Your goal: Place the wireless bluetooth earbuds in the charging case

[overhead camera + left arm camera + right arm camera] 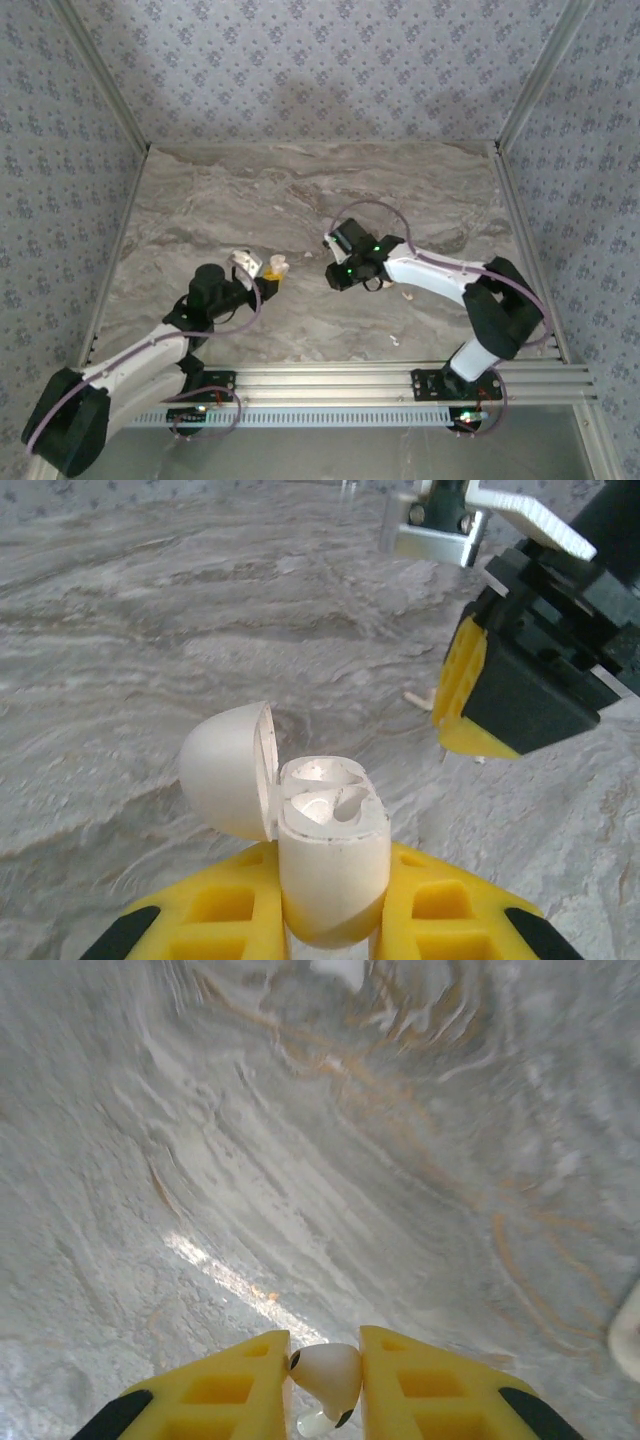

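Pinching one earbud (325, 1372) by its bulb in clenched right fingers (225, 1392), over desk (300, 1160). Clamping open charging case (332, 865) upright in left fingers (235, 910). Handles light, rigid, glossy, probably slippery; needs gentle squeeze, keeping stem free.

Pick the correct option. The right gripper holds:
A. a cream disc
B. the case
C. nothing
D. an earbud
D: the right wrist view shows a white earbud pinched between the right gripper's yellow fingers, while the open case sits in the left gripper.
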